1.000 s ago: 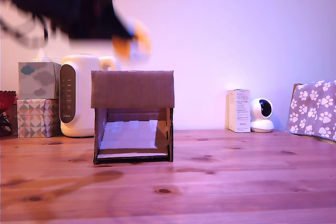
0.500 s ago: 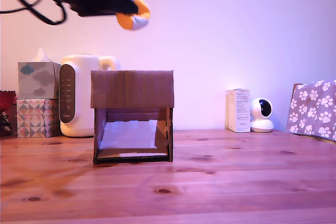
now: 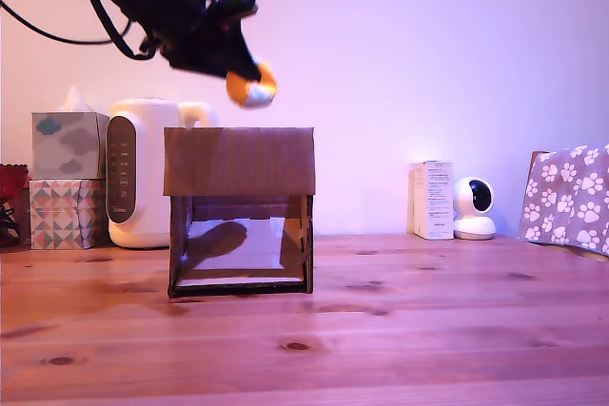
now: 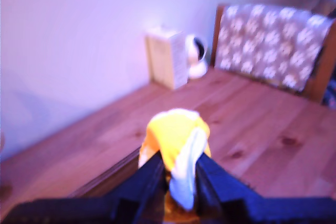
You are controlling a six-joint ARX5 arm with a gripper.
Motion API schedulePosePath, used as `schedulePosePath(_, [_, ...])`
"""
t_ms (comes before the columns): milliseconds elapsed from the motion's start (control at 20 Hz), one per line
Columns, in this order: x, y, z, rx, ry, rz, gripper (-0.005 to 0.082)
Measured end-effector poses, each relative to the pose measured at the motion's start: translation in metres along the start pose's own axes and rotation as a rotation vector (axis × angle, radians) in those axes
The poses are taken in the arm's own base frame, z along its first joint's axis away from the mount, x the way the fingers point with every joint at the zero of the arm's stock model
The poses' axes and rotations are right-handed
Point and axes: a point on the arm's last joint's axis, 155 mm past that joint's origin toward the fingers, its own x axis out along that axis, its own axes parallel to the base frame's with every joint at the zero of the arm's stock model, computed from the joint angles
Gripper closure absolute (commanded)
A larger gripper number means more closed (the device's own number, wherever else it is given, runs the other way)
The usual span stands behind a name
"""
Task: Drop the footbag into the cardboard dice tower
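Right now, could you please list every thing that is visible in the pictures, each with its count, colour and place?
footbag: one, orange, yellow and white, held above the tower.
cardboard dice tower: one, brown, on the table.
kettle: one, white, behind the tower.
tissue boxes: two, patterned, stacked at the exterior view's left.
small carton: one, white, by the wall.
camera: one, white, beside the carton.
paw-print cloth: one, grey and white, exterior view's right.
table: one, wooden.
gripper: one, black, shut on the footbag.
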Motion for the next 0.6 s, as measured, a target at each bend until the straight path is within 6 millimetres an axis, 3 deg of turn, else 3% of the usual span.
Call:
schedulePosePath(100, [0.0004,0.0051,0.0009,-0.004,-0.001,0.009,0.0655])
schedulePosePath(150, [0.0003,0.0054,0.0014,-0.004,-0.003,0.009,0.0605])
schedulePosePath(300, [0.0003,0.0053,0.0024,0.007,-0.006,0.01,0.0144])
schedulePosePath(350, [0.0003,0.0054,0.0037,0.011,-0.011,0.01,0.0079])
schedulePosePath(450, [0.0,0.0056,0.0049,0.022,-0.014,0.011,0.0109])
schedulePosePath(500, [-0.0008,0.0053,0.0037,0.025,-0.007,0.01,0.0173])
schedulePosePath(550, [-0.0025,0.0048,0.002,0.023,0.003,0.01,0.0274])
schedulePosePath(600, [-0.0058,0.0037,-0.0001,0.019,0.017,0.009,0.044])
